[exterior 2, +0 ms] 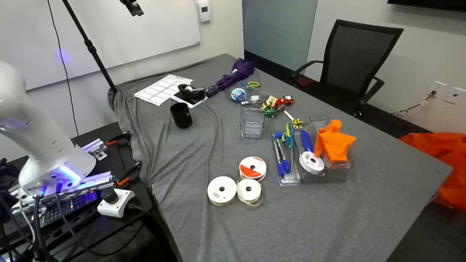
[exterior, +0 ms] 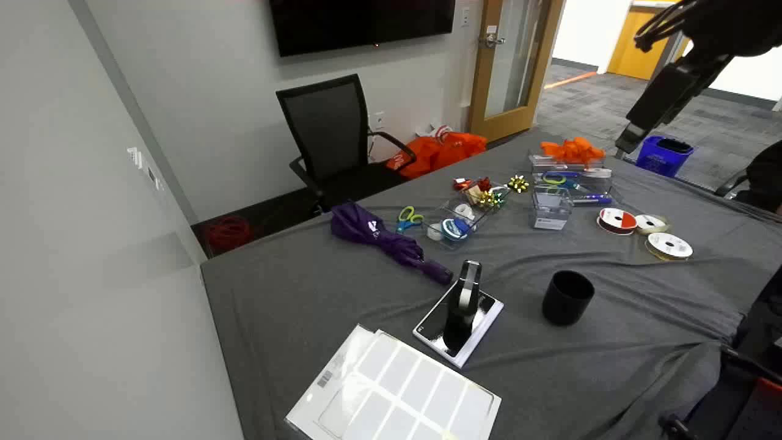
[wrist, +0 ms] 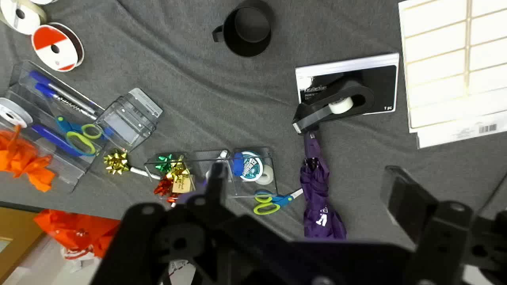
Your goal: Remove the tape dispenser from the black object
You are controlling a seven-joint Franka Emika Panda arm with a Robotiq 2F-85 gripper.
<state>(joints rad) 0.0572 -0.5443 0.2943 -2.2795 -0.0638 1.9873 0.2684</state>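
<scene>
The dark tape dispenser (exterior: 462, 305) stands on the glossy black object (exterior: 431, 325), a flat slab with a pale rim. Both also show in an exterior view, the dispenser (exterior 2: 192, 94) on top of the slab (exterior 2: 198, 103). In the wrist view the dispenser (wrist: 336, 97) lies across the slab (wrist: 385, 84), its cutter end past one long edge, with a white tape roll in it. My gripper (wrist: 307, 174) is open and empty, fingers wide apart, high above the table. It also shows in both exterior views (exterior: 626, 137) (exterior 2: 137, 10), away from the dispenser.
A black mug (wrist: 247, 29) stands near the slab. A purple umbrella (wrist: 320, 198) ends close to the dispenser. White label sheets (wrist: 439, 75) lie beside the slab. Clear bins (exterior: 452, 223), scissors (exterior: 408, 219) and ribbon spools (exterior: 669, 245) are farther off.
</scene>
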